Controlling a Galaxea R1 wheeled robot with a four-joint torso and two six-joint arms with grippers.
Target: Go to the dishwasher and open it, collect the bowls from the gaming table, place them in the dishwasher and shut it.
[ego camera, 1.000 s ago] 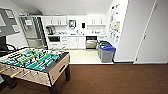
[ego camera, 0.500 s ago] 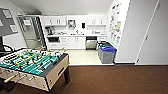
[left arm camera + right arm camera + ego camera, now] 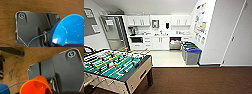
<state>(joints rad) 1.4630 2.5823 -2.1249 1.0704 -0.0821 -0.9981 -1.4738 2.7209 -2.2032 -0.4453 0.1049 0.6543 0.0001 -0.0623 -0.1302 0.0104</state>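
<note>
While the gaming table (image 3: 115,68) stands at the near left on the brown floor (image 3: 196,80), with its green field and rods, the kitchen lies beyond, where the dishwasher (image 3: 175,43) sits open under the counter, its steel door dropped and a dark inside showing, and a blue-lidded bin (image 3: 192,55) stands to its right. At the left wrist a blue bowl (image 3: 70,31) shows large and at the right wrist an orange bowl (image 3: 35,85); I cannot tell whether either pincer is spread or pinching
</note>
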